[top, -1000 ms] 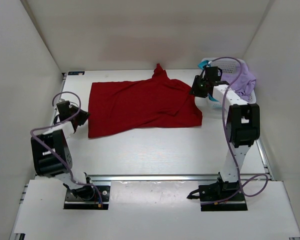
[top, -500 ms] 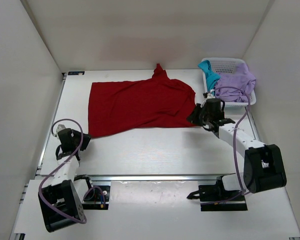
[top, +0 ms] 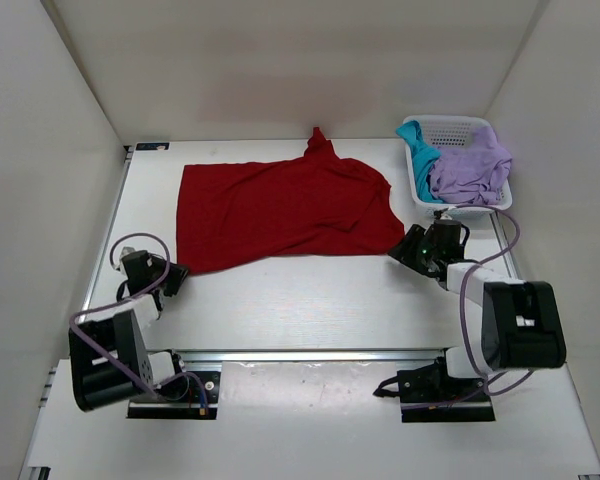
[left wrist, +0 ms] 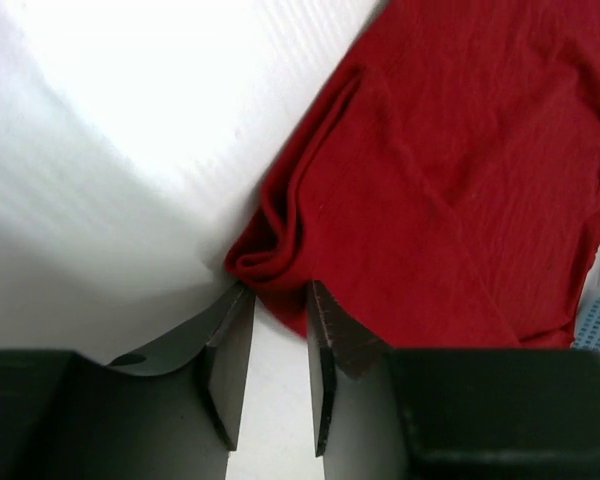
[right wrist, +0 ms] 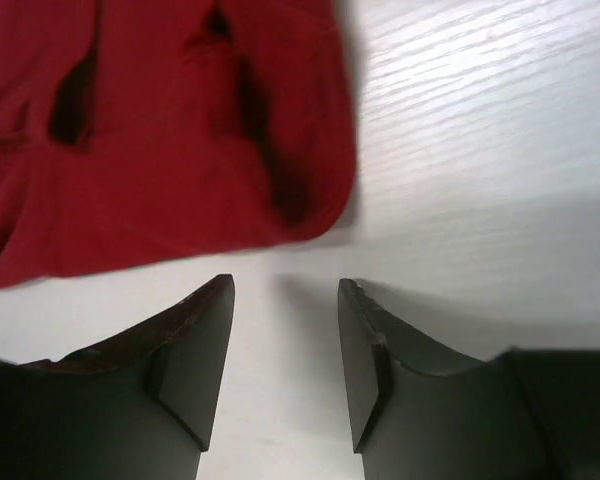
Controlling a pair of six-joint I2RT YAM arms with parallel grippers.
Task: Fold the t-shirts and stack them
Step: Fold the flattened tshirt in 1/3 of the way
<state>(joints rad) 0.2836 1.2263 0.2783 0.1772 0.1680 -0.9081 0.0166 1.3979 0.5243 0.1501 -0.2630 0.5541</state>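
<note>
The deep red t-shirt (top: 280, 208) lies spread across the middle of the table, one sleeve pointing to the back. My left gripper (top: 177, 272) sits low at its near left corner. In the left wrist view the jaws (left wrist: 278, 290) stand apart, bare table between them, and the rolled red corner (left wrist: 270, 262) lies right at the fingertips. My right gripper (top: 400, 250) is at the near right corner, open (right wrist: 285, 283) with nothing in it. The red hem (right wrist: 180, 150) lies just ahead of it. The teal t-shirt (top: 418, 150) and the lavender t-shirt (top: 470, 170) are heaped in the basket.
A white mesh basket (top: 458, 122) stands at the back right, close behind my right arm. White walls close in the table on the left, back and right. A metal rail (top: 300, 353) runs along the near edge in front of the arm bases.
Both arms came down toward the near corners of the red shirt. The right gripper left the far right sleeve area, shut briefly, then opened. The shirt's right side lies flatter.
</note>
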